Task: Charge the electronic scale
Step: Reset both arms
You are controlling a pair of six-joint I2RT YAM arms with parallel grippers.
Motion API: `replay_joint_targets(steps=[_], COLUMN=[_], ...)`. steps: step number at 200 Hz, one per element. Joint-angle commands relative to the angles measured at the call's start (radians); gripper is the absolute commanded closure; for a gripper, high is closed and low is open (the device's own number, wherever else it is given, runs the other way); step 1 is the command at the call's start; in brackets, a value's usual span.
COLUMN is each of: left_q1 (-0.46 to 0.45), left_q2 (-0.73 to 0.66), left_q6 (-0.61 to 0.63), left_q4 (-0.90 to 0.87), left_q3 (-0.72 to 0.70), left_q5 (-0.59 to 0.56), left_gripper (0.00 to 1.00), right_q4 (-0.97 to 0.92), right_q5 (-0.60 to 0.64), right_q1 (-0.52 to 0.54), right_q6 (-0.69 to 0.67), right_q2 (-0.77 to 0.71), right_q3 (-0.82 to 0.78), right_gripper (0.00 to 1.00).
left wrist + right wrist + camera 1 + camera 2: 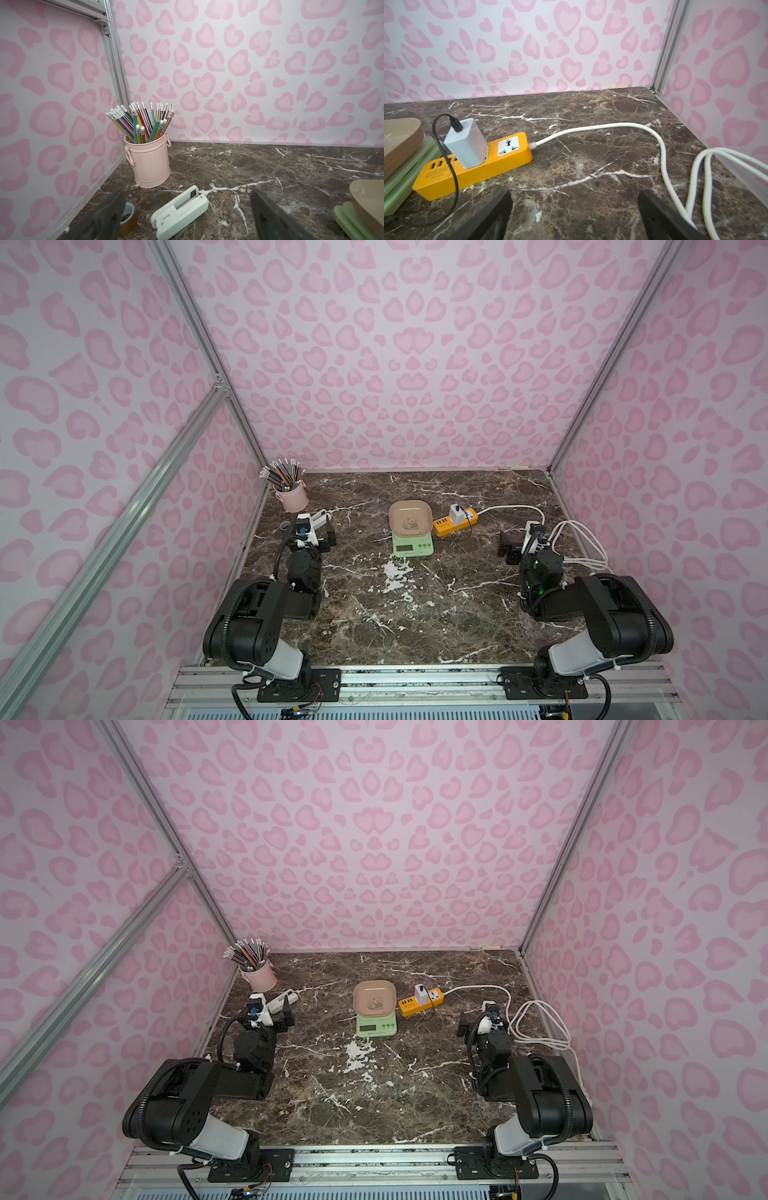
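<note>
Brown marble-patterned tabletop (374, 626) carries the small pale green electronic scale (411, 531), topped by a beige rounded-square tray with a panda drawing. It stands about midway between the left and right edges and somewhat toward the back edge, with its dark display facing the front edge.

Just beside the scale's right side lies the orange plastic power strip (442, 526). Its long axis runs from the scale toward the right edge, slanting a little backward. A white charger cube (467, 143) is plugged into the strip near its middle. A thin black cable (454, 180) leaves the cube, loops over the strip's front and trails back toward the scale's right side. Whether its far plug already sits in the scale cannot be told.

The left gripper (328, 539) is near the left edge and the right gripper (510, 549) is toward the right edge. Both have their jaws spread wide and hold nothing; the right wrist view shows bare marble between the dark fingers (492, 214).

Both grippers are about equally far from the scale. The cable, though, lies between the scale and the right gripper, leftward and slightly back from its jaws. The right arm therefore looks the better placed to take the cable.
</note>
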Motion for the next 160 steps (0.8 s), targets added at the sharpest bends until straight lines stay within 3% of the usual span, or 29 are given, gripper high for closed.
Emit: replay_joint_targets(steps=[1, 60, 105, 160], left_q1=[0.002, 0.002, 0.002, 0.002], left_q2=[0.000, -0.004, -0.003, -0.002], left_q6=[-0.007, -0.007, -0.007, -0.006], left_q4=[0.021, 0.028, 0.028, 0.026], left_q3=[0.003, -0.004, -0.002, 0.000], left_q5=[0.002, 0.000, 0.000, 0.000], left_gripper=[0.04, 0.04, 0.04, 0.04], right_q4=[0.022, 0.029, 0.259, 0.103], right_q5=[0.013, 0.006, -0.054, -0.049], right_q1=[0.004, 0.003, -0.001, -0.001], right_q6=[-0.020, -0.021, -0.032, -0.032], right_q2=[-0.001, -0.004, -0.021, -0.012], right_q3=[0.009, 0.001, -0.132, -0.043], right_gripper=[0.01, 0.01, 0.01, 0.01])
